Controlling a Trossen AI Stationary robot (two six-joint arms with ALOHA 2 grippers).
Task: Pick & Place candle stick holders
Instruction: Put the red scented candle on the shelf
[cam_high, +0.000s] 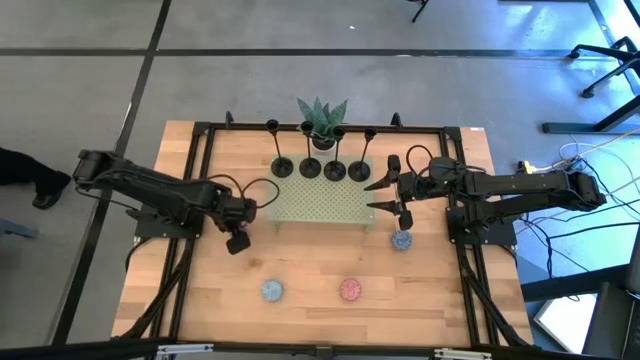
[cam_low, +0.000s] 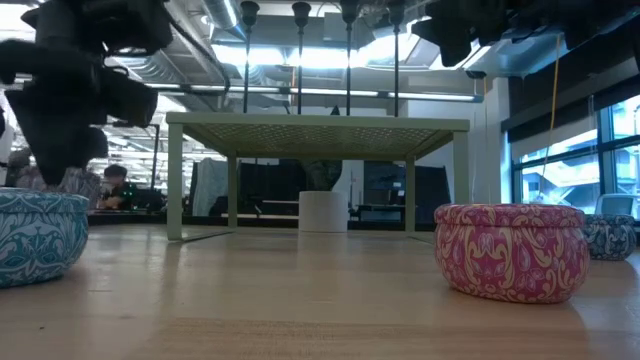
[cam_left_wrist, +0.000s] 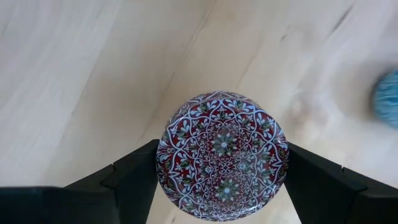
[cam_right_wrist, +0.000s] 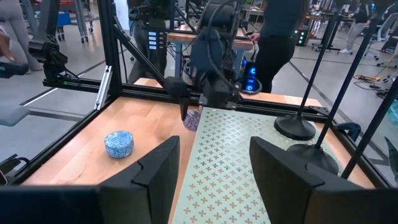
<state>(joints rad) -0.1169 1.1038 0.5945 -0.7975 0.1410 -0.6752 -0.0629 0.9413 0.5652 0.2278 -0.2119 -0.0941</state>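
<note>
High view: four candle stick holders (cam_high: 320, 165) stand upright in a row along the far edge of the green perforated stand (cam_high: 318, 204), stems vertical, with a potted plant (cam_high: 322, 118) just behind them. The right claw (cam_high: 388, 196) sits part open at the stand's right end, so the holders lie just off to its side toward the far edge, and that arm is clearly the nearer one. The left claw (cam_high: 238, 240) hangs over the desk (cam_high: 300, 300) by the stand's left end. I count three tins loose on the desk: two blue, one pink (cam_high: 349, 289)

Low view: four thin stems rise off the stand top, pink tin up close

Left wrist view: the left claw grips a fourth, patterned tin (cam_left_wrist: 222, 155)

Right wrist view: the right claw's fingers (cam_right_wrist: 155, 171) are spread over the stand, two holder bases just beside them
</note>
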